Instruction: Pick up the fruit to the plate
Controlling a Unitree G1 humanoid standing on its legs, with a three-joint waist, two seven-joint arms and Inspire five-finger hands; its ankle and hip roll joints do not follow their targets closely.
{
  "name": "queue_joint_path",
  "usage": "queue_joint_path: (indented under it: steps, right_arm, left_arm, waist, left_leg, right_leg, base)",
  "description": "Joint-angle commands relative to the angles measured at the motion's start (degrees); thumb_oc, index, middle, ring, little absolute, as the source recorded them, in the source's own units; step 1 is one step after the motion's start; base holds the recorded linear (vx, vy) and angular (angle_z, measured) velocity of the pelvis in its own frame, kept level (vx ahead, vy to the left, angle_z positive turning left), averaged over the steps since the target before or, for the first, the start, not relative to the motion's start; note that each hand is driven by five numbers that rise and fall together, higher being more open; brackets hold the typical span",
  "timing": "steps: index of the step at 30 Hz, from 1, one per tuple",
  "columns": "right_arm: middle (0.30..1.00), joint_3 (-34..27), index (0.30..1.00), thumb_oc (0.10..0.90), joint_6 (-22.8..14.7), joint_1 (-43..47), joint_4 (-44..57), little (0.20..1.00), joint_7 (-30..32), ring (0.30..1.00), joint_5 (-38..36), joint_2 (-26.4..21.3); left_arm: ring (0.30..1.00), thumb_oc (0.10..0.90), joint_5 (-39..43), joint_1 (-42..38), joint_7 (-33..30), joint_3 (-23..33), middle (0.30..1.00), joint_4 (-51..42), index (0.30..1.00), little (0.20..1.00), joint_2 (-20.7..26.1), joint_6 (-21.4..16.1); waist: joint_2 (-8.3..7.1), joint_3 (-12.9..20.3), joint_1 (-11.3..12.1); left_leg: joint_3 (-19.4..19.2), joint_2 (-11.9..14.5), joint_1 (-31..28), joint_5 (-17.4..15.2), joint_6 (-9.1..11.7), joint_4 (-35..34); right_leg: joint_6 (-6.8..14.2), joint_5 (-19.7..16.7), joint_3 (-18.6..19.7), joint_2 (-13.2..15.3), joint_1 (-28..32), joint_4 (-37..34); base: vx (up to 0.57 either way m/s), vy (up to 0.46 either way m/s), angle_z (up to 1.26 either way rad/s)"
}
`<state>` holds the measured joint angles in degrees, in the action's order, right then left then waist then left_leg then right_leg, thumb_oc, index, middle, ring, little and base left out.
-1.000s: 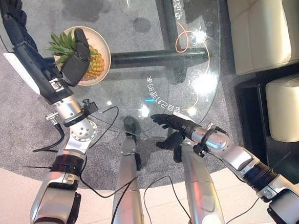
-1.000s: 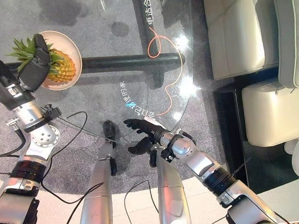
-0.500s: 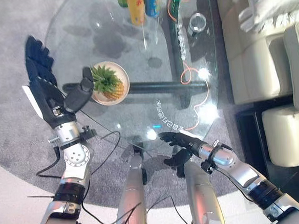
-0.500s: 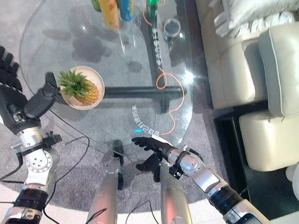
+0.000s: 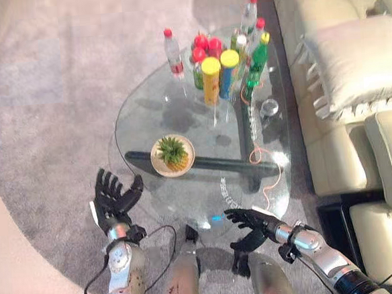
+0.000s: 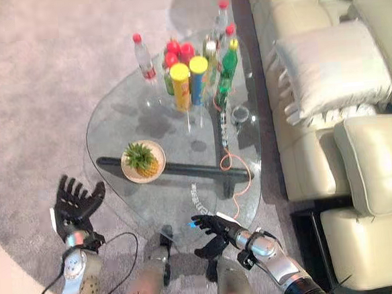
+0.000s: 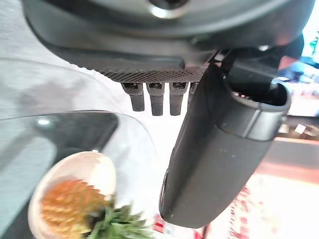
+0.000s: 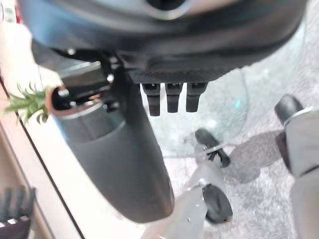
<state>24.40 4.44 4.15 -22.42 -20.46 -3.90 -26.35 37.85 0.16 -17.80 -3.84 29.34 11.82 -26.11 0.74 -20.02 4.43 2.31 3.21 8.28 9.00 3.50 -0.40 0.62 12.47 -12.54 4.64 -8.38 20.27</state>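
You can't really make out the glass surface cleanly: it's see-through, so the carpet and a dark bar under it show right through. The sofa beside it runs off the edge, with a cushion on it. A cluster of bottles and cans stands at the surface's far end, small but easy to tell apart. The plate sits mid-surface with the pineapple on it. Your left hand hangs off the surface's near edge, fingers spread wide, well apart from the pineapple. Your right hand sits at the near edge too, fingers relaxed and holding nothing.
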Motion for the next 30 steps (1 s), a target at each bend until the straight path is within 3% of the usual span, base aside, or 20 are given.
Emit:
queue_joint_path:
  steps: [1, 3, 10, 13, 20, 30]
  right_arm:
    - [0.900, -0.4, 0.900, 0.800, -3.0, -1.5, 1.9, 0.900, -0.6, 0.900, -0.2, 3.7]
    - [0.900, -1.0, 0.900, 0.800, -2.1, -2.4, 0.5, 0.900, 0.6, 0.900, -0.6, 4.5]
    - [0.900, -3.2, 0.900, 0.800, -1.7, -3.6, -6.3, 0.900, 3.2, 0.900, -2.1, 6.8]
    - [0.900, -3.2, 0.900, 0.800, -2.4, -3.3, -9.9, 0.900, 4.7, 0.900, -3.2, 7.8]
    - [0.900, -3.3, 0.900, 0.800, -4.7, -2.6, -19.5, 0.900, 7.0, 0.900, -3.7, 9.3]
    - [0.900, -9.6, 0.900, 0.800, -7.1, -3.3, -39.3, 0.900, 19.0, 0.900, -7.5, 12.5]
  left_arm:
    - [0.900, 0.800, 1.7, 0.1, 0.3, 1.0, 0.900, 0.1, 0.900, 0.900, 2.7, 1.4]
    - [0.900, 0.800, 5.7, 1.7, -0.9, 1.1, 0.900, 3.4, 0.900, 0.900, 1.1, 6.6]
    - [0.900, 0.800, 8.3, 4.9, -2.5, 2.8, 0.900, 14.1, 0.900, 0.900, -1.6, 12.5]
    - [0.900, 0.800, 9.5, 4.5, 0.0, 2.9, 0.900, 18.7, 0.900, 0.900, -2.1, 17.1]
    - [0.900, 0.800, 10.7, 2.0, 0.9, 3.6, 0.900, 29.5, 0.900, 0.900, -2.3, 20.8]
    - [0.900, 0.800, 7.1, -1.0, 5.1, 5.5, 0.900, 43.4, 0.900, 0.900, -2.6, 22.8]
  waist:
    - [-4.78, 5.1, 0.0]
    - [-4.68, 6.5, 0.1]
    - [-4.01, 9.8, -0.2]
    - [-3.70, 10.8, -0.6]
    - [-3.02, 13.2, -1.9]
    - [-2.38, 15.4, -3.8]
  left_leg:
    - [-2.1, -2.2, -4.5, -5.5, 0.5, 1.4]
    - [-2.2, -1.9, -5.5, -5.5, 0.6, 1.2]
    - [-2.9, -0.8, -8.8, -5.0, 0.7, -1.1]
    - [-3.3, -0.5, -9.9, -4.8, 0.7, -2.3]
    - [-4.4, -0.1, -11.7, -5.0, 0.9, -4.1]
    - [-6.4, 0.6, -13.4, -6.0, 0.6, -4.6]
  right_leg:
    - [1.5, -12.5, -1.3, -0.4, 8.5, -18.4]
    - [1.3, -12.7, -1.4, -0.3, 9.7, -18.9]
    - [1.5, -13.2, -1.4, -0.1, 12.5, -20.7]
    - [1.7, -13.5, -1.0, 0.0, 13.3, -21.5]
    - [2.2, -14.0, 0.0, 0.1, 14.5, -23.3]
    - [2.9, -14.8, 2.0, 0.0, 15.1, -24.6]
  base:
    - [0.03, -0.047, 0.06]
    - [0.02, -0.049, 0.07]
    - [0.01, -0.015, 0.04]
    - [-0.01, 0.010, 0.04]
    - [0.01, 0.021, -0.01]
    - [0.05, 0.026, -0.10]
